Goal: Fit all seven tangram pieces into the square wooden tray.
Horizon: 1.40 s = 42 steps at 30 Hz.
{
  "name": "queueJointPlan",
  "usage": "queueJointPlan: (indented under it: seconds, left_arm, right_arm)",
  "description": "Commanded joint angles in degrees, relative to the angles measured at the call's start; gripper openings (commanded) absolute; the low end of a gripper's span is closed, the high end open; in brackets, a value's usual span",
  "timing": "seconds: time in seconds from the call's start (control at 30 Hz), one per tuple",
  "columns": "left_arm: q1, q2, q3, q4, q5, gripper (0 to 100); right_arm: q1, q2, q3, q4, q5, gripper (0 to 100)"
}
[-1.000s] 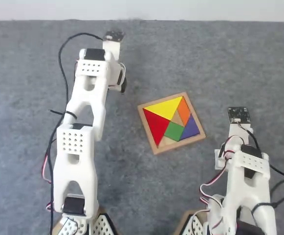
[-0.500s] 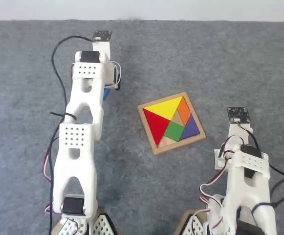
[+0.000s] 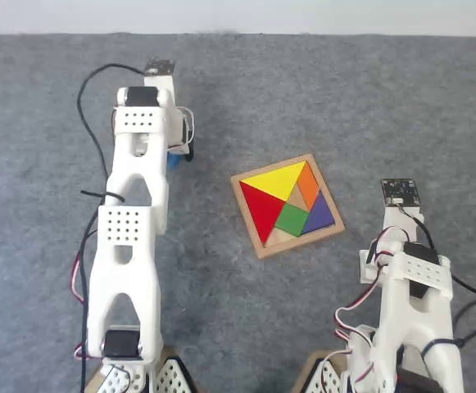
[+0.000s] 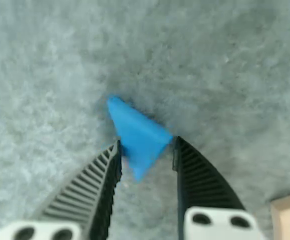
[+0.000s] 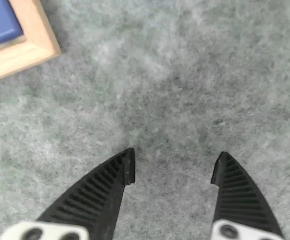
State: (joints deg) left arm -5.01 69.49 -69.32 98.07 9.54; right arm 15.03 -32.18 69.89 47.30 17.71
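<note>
The square wooden tray [image 3: 258, 237] lies tilted at mid-table, holding yellow [image 3: 277, 180], red [image 3: 258, 209], orange [image 3: 307, 178], green [image 3: 292, 219] and purple [image 3: 319, 214] pieces, with bare wood showing between them. A blue triangle [image 4: 135, 134] lies far left of the tray, and it peeks out beside the left arm in the high view as the blue triangle [image 3: 172, 160]. My left gripper [image 4: 147, 145] is part open around it, one finger touching each side. My right gripper [image 5: 174, 162] is open over bare carpet just off a tray corner [image 5: 32, 50].
Grey carpet covers the whole table. The left arm [image 3: 135, 213] stretches up the left side, trailing a black cable. The right arm [image 3: 405, 278] stays folded at the near right, below the tray. A pale wall edge runs along the far side.
The left arm has swung leftward, away from the tray, and the blue triangle has come into sight beside its gripper. The right arm and tray have not moved.
</note>
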Motion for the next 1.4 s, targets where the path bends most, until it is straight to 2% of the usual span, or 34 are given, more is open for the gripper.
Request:
queueJointPlan:
  seconds: [0.0, 0.5, 0.6, 0.77, 0.87, 1.07, 1.17, 1.33, 1.37]
  left_arm:
    - [-0.09, -0.62, -0.92, 1.85, 0.35, 16]
    - [-0.09, -0.53, -1.01, 0.18, 0.53, 17]
    - [-0.09, -0.53, -1.01, -0.26, 3.78, 17]
    - [0.35, -0.44, -1.01, -0.97, 10.46, 25]
    - [0.00, -0.44, -1.01, -2.20, 13.01, 25]
    - [0.09, -0.35, -0.92, -4.75, 13.89, 25]
    - [0.09, -0.35, -0.66, -4.57, 13.80, 20]
    - [0.18, -0.26, -0.48, -4.48, 13.45, 1]
    - [0.26, -0.26, -0.48, -3.96, 12.57, 1]
  right_arm:
    - [-0.40, -1.89, -0.18, -0.92, 0.53, 26.3]
    - [-0.40, -1.89, -0.18, -0.66, 0.53, 26.3]
    - [-0.40, -1.89, -0.18, -0.66, 0.53, 26.3]
    - [-0.31, -1.89, -0.18, -0.66, 0.53, 26.3]
    - [-0.31, -1.89, -0.18, -0.57, 0.53, 26.3]
    - [-0.31, -1.89, -0.18, -0.57, 0.53, 26.3]
    - [-0.31, -1.89, -0.18, -0.48, 0.53, 26.3]
    - [-0.31, -1.89, -0.18, -0.48, 0.53, 26.3]
    - [-0.31, -1.89, -0.18, -0.48, 0.53, 26.3]
